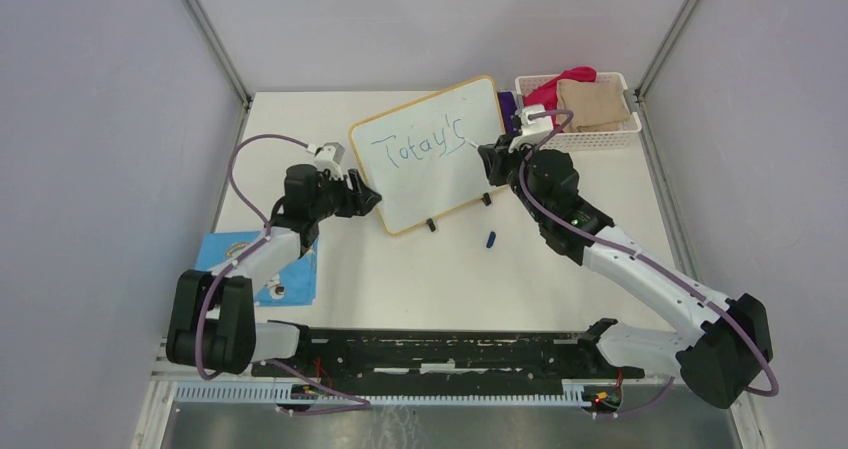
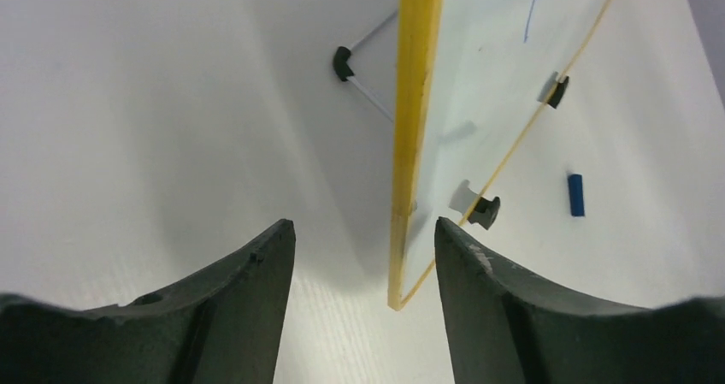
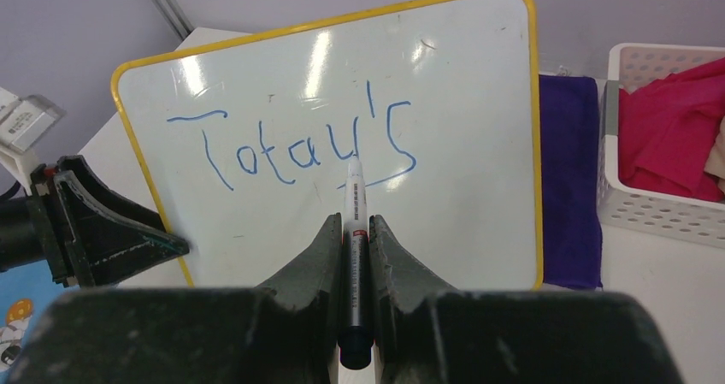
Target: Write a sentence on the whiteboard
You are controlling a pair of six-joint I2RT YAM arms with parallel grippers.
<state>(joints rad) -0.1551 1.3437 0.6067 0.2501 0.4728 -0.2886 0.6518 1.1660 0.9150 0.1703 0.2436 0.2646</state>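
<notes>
The whiteboard (image 1: 440, 184) stands tilted at the table's back middle, with a yellow-tan frame and black feet (image 2: 486, 211) on its lower edge. Blue handwriting (image 3: 291, 153) on it reads "Totay's" in one line. My right gripper (image 3: 355, 221) is shut on a white marker (image 3: 356, 194), whose tip is held off the board, in front of the writing; the gripper also shows in the top view (image 1: 492, 161). My left gripper (image 2: 366, 230) is open, its fingers either side of the board's left frame edge (image 2: 417, 102) without visibly touching it; it also shows in the top view (image 1: 370, 201).
A blue marker cap (image 1: 491, 238) lies on the table in front of the board. A white basket (image 1: 628, 135) with pink and tan cloths stands at the back right, a purple cloth (image 3: 568, 179) beside it. A blue booklet (image 1: 232, 254) lies at the front left.
</notes>
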